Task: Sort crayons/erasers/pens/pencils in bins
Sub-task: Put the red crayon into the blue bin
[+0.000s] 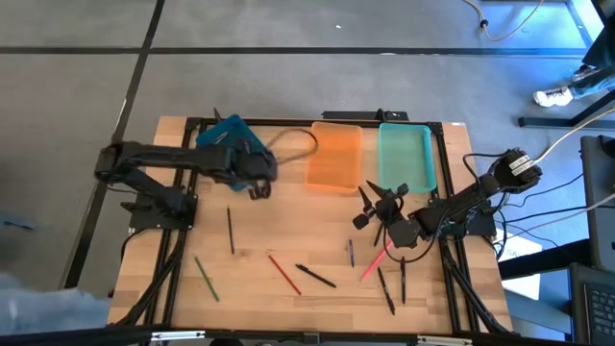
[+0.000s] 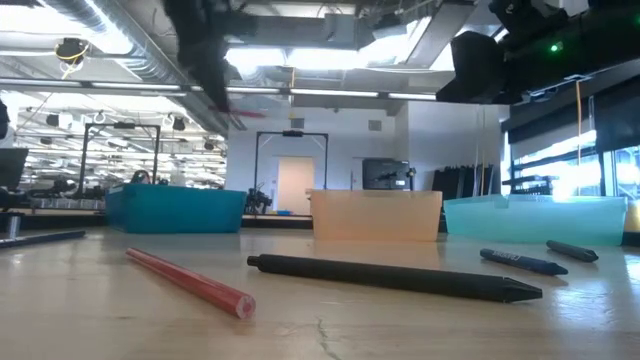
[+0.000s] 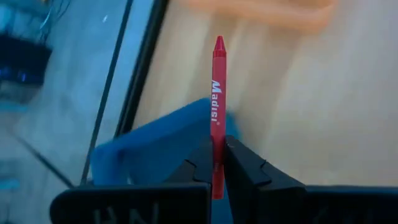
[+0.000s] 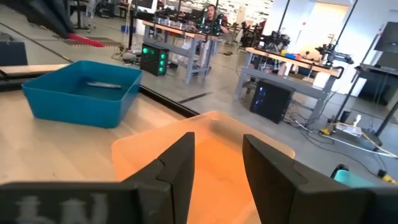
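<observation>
My left gripper [image 1: 258, 185] is raised beside the blue bin [image 1: 229, 136], at its right near corner, and is shut on a red crayon [image 3: 217, 93]. The crayon and arm also show in the right wrist view [image 4: 84, 39]. My right gripper [image 1: 377, 204] is open and empty above the table, just near of the orange bin [image 1: 335, 157] and teal bin [image 1: 405, 159]. Its fingers face the orange bin [image 4: 205, 149]. The blue bin [image 4: 81, 90] has one light grey item lying in it. My left gripper pinches the red crayon between its two fingers [image 3: 239, 162] at the crayon's blunt rear end [image 3: 217, 167]. The crayon lies along the fingers and its pointed tip [image 3: 219, 42] sticks out ahead. It is lifted clear of the table, over the blue bin's corner [image 3: 155, 143].
Loose items lie on the near half of the table: a dark pencil [image 1: 231, 231], a green crayon [image 1: 206, 277], a red crayon [image 1: 283, 274], a black pen [image 1: 315, 276], a pink one [image 1: 375, 261], a blue one [image 1: 351, 252] and two dark pens [image 1: 386, 288].
</observation>
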Robot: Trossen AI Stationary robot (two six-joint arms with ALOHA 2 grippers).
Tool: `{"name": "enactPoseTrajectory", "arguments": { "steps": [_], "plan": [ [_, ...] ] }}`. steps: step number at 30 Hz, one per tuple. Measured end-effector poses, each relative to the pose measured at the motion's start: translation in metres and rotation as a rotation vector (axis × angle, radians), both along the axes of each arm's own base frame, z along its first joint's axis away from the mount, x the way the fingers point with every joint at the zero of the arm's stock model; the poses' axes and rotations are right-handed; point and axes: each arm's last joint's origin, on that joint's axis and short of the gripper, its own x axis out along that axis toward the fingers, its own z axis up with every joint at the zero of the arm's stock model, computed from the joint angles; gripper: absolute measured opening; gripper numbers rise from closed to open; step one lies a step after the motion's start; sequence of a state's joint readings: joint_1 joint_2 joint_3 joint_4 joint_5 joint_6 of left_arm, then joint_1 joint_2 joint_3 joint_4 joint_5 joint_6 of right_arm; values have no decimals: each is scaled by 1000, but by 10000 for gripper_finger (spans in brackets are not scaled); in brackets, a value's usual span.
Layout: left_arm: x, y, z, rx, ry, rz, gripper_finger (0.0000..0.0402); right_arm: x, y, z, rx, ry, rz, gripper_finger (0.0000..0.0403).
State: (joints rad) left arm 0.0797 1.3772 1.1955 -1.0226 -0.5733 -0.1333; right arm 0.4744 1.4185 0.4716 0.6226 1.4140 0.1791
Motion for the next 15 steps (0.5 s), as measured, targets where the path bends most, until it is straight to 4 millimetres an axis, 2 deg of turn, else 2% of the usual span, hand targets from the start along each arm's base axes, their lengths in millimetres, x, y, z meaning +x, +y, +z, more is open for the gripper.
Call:
{"name": "enactPoseTrajectory", "arguments": {
  "steps": [3,7,11,15],
  "plan": [
    [-22,23,-11,5,-22,105,13,0,0,-1,-1,3,0,139],
    [-46,60,-36,14,-40,283,13,0,0,0,0,1,0,139],
    [-71,95,-65,-26,26,445,12,0,0,0,0,1,0,139],
    [-92,119,-88,-98,75,574,9,0,0,-1,-1,3,0,139]
  ]
}}
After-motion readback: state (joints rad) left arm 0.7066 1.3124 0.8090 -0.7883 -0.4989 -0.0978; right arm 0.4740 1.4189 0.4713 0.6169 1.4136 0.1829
